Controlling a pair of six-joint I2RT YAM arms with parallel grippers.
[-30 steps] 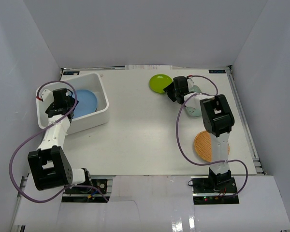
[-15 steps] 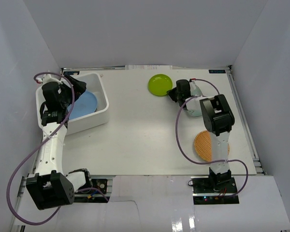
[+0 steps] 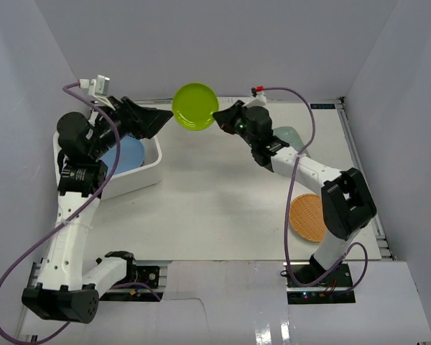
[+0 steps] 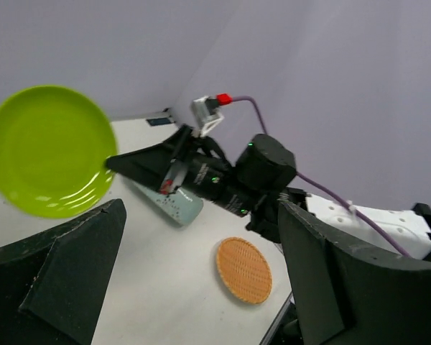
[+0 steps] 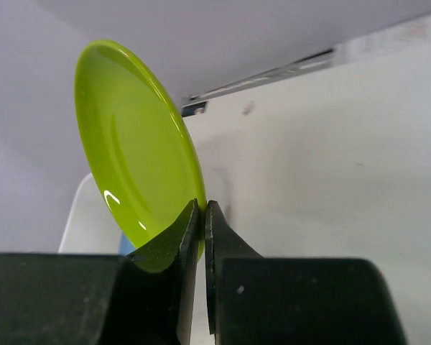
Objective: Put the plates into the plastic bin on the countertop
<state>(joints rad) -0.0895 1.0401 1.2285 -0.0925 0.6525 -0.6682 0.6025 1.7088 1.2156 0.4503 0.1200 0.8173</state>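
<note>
My right gripper (image 3: pixel 217 117) (image 5: pixel 203 208) is shut on the rim of the lime green plate (image 3: pixel 195 106) (image 5: pixel 133 144) and holds it on edge in the air above the back of the countertop (image 3: pixel 215 194). Raised just left of that plate, my left gripper (image 3: pixel 158 118) (image 4: pixel 201 208) stands open and empty, facing the lime green plate (image 4: pixel 49 149). The blue plate (image 3: pixel 126 154) lies in the white plastic bin (image 3: pixel 140 180) at the left. On the countertop lie the pale mint oblong plate (image 3: pixel 287 134) (image 4: pixel 174 203) and the tan woven plate (image 3: pixel 307 217) (image 4: pixel 243 269).
Pale grey walls close in the countertop on the left, back and right. The right arm stretches across the back of the table, its purple cable looping above it. The left arm stands tall over the bin.
My right gripper shut on the lime green plate and lifted it up and to the left off the table. My left gripper rose out of the bin, open, and swung toward the plate.
</note>
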